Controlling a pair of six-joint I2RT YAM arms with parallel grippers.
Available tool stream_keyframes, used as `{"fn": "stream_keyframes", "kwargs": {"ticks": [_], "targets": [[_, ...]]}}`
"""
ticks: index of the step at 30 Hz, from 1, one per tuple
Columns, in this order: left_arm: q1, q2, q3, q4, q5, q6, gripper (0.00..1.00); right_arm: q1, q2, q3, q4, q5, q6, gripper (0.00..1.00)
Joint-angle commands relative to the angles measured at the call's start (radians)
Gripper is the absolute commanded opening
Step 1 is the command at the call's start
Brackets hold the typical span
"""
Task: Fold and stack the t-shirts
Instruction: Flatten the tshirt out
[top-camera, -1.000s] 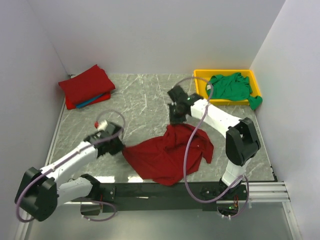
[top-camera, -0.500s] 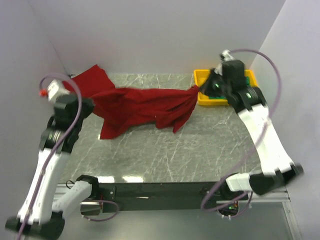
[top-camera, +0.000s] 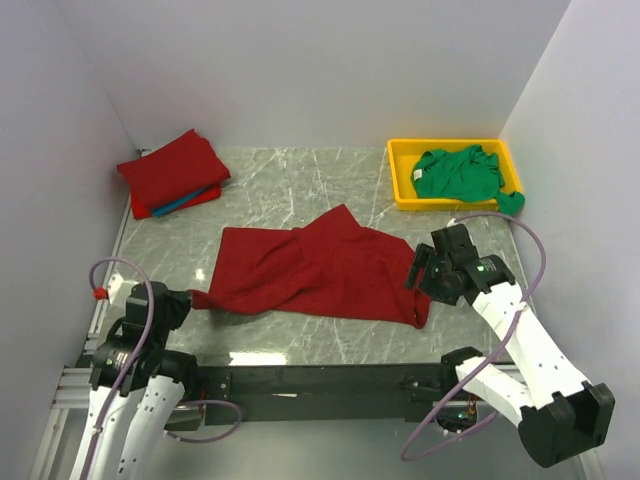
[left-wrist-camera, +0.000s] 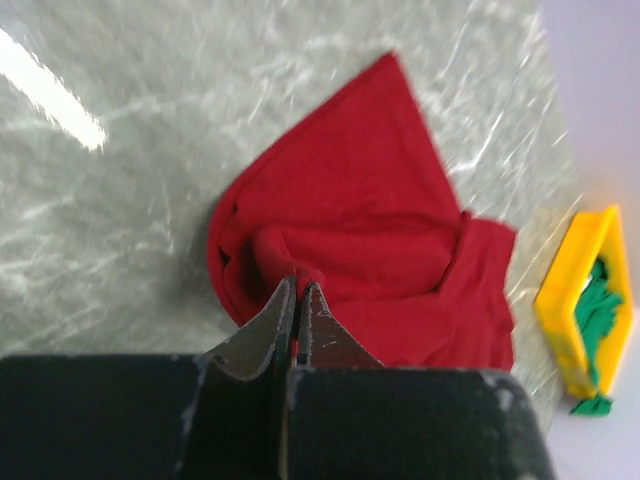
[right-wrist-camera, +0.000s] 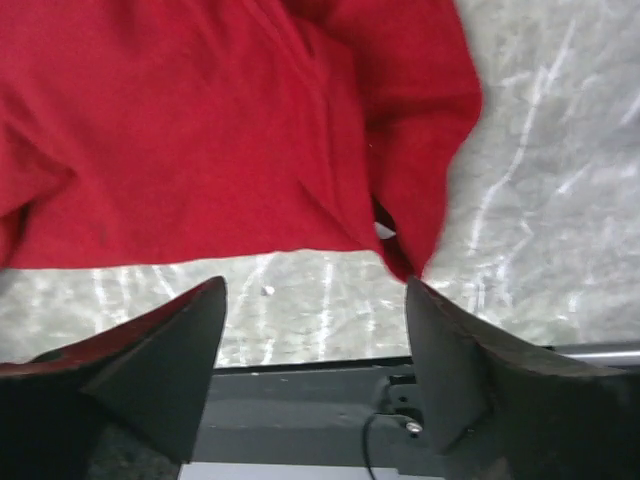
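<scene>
Across the middle of the desk (top-camera: 300, 190), toward its near edge, a dark red t-shirt (top-camera: 310, 270) lies spread and rumpled.
By the near left corner the left claw (left-wrist-camera: 298, 295) is pinching the shirt's left tip; the right claw (right-wrist-camera: 312, 285) hangs spread over its right hem, holding nothing. A folded stack (top-camera: 172, 170) sits at the far left corner, and a green t-shirt (top-camera: 460, 175) lies in the yellow tray (top-camera: 400, 180) at the far right.

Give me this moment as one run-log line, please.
red t-shirt: spread out, unfolded | left gripper: shut on its corner | right gripper: open, empty, at its right edge | folded stack: back left
</scene>
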Motion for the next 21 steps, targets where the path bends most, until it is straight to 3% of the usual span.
{"fn": "stream_keyframes", "kwargs": {"ticks": [1, 7, 13, 21], "targets": [[0.005, 0.030, -0.006, 0.037, 0.094, -0.001, 0.00, -0.004, -0.007, 0.077, 0.083, -0.021, 0.011, 0.80], [0.005, 0.167, 0.010, 0.160, 0.123, 0.076, 0.00, -0.006, 0.231, 0.275, 0.237, -0.096, -0.116, 0.80], [0.005, 0.334, 0.036, 0.302, 0.160, 0.114, 0.00, -0.006, 0.541, 0.438, 0.363, -0.204, -0.174, 0.72], [0.005, 0.662, 0.124, 0.442, 0.233, 0.263, 0.00, 0.013, 0.900, 0.687, 0.480, -0.317, -0.214, 0.65]]}}
